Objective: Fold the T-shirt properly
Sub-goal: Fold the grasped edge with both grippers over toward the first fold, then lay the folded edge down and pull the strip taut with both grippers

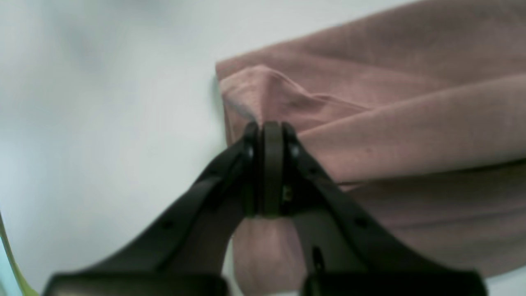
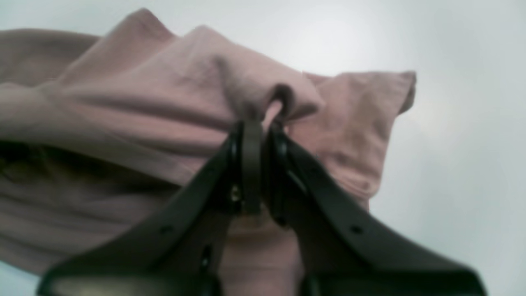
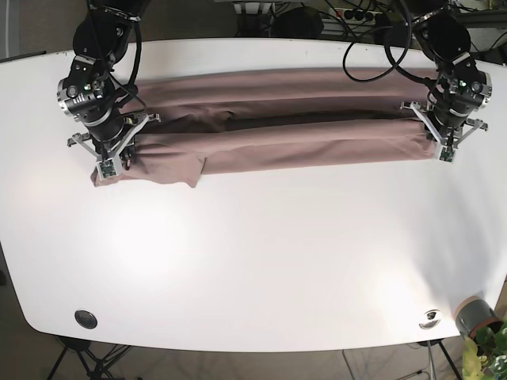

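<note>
The dusty-pink T-shirt [image 3: 277,131] lies stretched in a long band across the far half of the white table [image 3: 253,253], with one layer folded over lengthwise. My left gripper [image 1: 269,127] is shut on the fabric [image 1: 390,123] at the band's end; in the base view it [image 3: 445,150] is at the right. My right gripper [image 2: 261,123] is shut on a bunched fold of the shirt [image 2: 164,102] beside the sleeve [image 2: 361,123]; in the base view it [image 3: 111,162] is at the left end.
A black round fitting [image 3: 85,319] sits near the table's front left corner and a metallic one [image 3: 430,317] near the front right. A plant pot [image 3: 474,317] stands off the front right corner. Cables [image 3: 372,32] hang behind the far edge.
</note>
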You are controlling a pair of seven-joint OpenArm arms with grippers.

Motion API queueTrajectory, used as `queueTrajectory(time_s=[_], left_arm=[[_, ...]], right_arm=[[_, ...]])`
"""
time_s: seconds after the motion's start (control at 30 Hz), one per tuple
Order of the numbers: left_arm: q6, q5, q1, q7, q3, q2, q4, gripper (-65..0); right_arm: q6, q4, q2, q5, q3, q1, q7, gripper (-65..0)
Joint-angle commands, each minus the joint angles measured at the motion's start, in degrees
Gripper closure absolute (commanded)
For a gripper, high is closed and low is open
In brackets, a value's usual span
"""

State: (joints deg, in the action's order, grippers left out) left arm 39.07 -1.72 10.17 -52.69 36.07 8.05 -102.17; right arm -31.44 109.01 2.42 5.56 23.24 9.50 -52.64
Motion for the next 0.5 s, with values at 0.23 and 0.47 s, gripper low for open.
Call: queueTrajectory(time_s=[0.23,0.47], left_arm=[[0.9,0.4,2.1,0.9,0.0,1.2,-0.6,-1.5],[0.9,0.4,1.9,0.9,0.1,1.2,-0.6,-35.6]], right_arm=[[0.36,0.8,0.4,0.3,0.1,1.5,1.2,-7.1],[0.36,3.2,0.3,1.4,0.2,3.4,1.2,-46.0]])
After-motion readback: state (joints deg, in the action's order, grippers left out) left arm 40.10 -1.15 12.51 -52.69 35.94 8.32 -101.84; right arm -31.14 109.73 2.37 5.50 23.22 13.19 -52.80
